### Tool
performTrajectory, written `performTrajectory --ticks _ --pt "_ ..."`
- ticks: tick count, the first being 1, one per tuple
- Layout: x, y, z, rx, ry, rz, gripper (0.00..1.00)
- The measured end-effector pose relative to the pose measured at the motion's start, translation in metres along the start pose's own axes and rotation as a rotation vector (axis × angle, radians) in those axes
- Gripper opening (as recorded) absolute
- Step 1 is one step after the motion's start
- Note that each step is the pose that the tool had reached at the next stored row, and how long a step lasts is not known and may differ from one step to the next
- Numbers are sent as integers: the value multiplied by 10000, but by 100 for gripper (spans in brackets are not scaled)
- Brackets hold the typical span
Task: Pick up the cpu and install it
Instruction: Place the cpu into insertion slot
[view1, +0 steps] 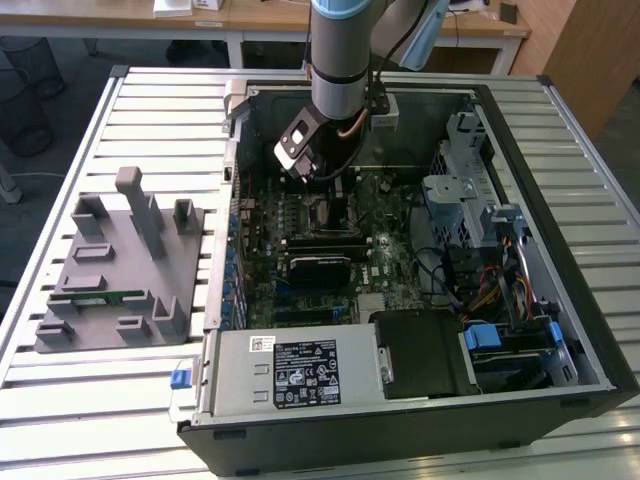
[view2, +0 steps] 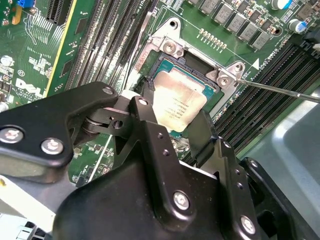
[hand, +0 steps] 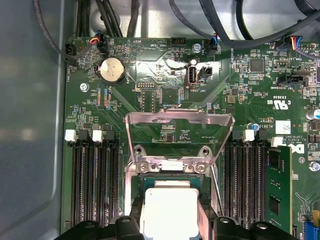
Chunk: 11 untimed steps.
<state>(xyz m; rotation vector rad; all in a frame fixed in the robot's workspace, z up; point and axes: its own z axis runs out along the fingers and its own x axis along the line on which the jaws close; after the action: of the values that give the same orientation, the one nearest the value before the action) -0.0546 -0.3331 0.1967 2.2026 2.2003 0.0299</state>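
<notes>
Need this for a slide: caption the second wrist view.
Black gripper holds the silver-grey square cpu over the open motherboard socket.

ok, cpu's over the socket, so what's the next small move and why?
Probably ease straight down a little, without releasing. The end effector is shut on the cpu, which sits over the open socket with the load plate flipped up; whether it's seated isn't clear.

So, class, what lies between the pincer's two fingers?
The cpu, gripped by both fingers of the pincer, at the open socket; both wrist views show it.
</notes>
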Motion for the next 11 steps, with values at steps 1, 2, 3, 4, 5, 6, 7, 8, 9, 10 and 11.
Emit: performTrajectory --ticks 1,2,3,4,5,6,7,8,9,10,11 --pt "0 0 0 -1 0 0 53" --pt "0 0 0 0 0 0 53" --pt "0 0 0 -1 0 0 53" --pt "0 0 0 0 0 -1 59" --pt "0 0 0 -1 0 -1 59" --pt "0 0 0 0 0 -2 59" --pt "0 0 -1 0 0 -1 59" --pt "0 0 -2 1 -1 -2 59" --pt "0 0 -4 1 -1 -2 59" --pt "0 0 -7 1 -1 -1 59" --pt "-1 0 -11 1 -1 -1 59"
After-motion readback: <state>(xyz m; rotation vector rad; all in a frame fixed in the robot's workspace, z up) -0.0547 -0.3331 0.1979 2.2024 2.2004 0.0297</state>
